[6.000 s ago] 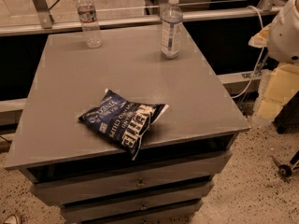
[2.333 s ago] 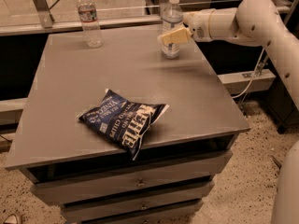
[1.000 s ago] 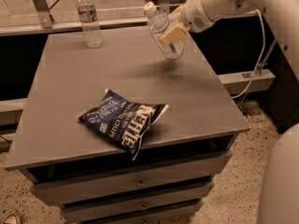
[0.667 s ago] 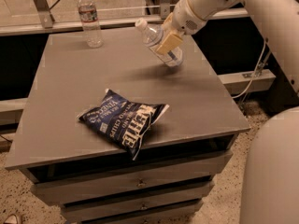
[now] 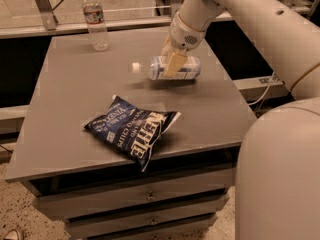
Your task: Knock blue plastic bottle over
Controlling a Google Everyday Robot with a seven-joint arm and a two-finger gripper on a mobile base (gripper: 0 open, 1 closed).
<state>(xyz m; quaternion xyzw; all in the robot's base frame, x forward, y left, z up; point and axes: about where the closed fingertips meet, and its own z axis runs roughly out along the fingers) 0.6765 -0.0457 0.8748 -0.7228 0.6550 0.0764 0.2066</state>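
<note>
The blue plastic bottle (image 5: 187, 69) is held on its side just above the far right part of the grey table (image 5: 70, 89), white cap pointing left. Its pale blue-and-white label faces me. My gripper (image 5: 171, 64) hangs at a slant from the arm and sits right against the middle of the bottle, covering part of the label.
A slimmer clear bottle with a red-and-white label (image 5: 95, 19) stands upright at the far left of the table. A dark blue chip bag (image 5: 132, 131) lies near the front middle. My arm's large white links (image 5: 280, 149) fill the right side. Drawers are below the table top.
The blue plastic bottle has gone from upright to tilting to level, cap to the left. My gripper swept left and down with it.
</note>
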